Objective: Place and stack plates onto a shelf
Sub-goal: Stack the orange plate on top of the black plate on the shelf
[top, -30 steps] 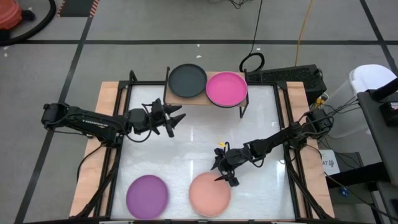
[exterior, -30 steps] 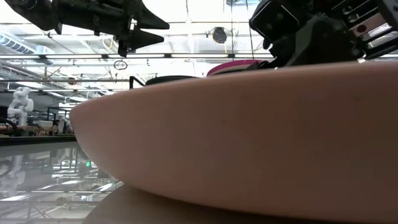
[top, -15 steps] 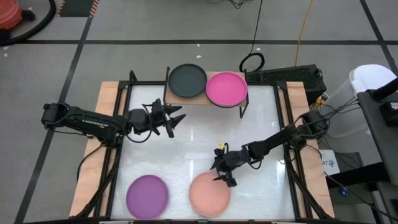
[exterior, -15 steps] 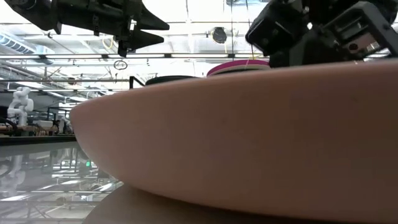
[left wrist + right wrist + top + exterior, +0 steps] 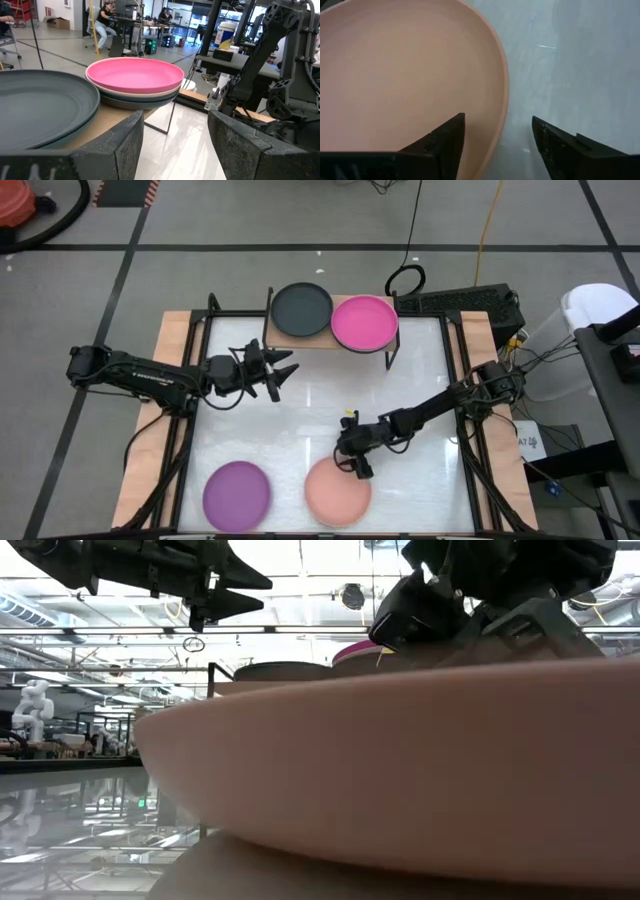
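The salmon plate (image 5: pixel 337 493) lies on the counter (image 5: pixel 300 420) near its front edge, beside the purple plate (image 5: pixel 237 491). The right end effector (image 5: pixel 352 463) is open, with one finger inside the rim and one outside. The plate looks stiff, light and a little smooth, so I think the rim is the only good place to grip. The left end effector (image 5: pixel 281 373), also open, hovers before the shelf (image 5: pixel 115 117). Only the left wrist view shows more plates stacked under the magenta plate (image 5: pixel 135 75).
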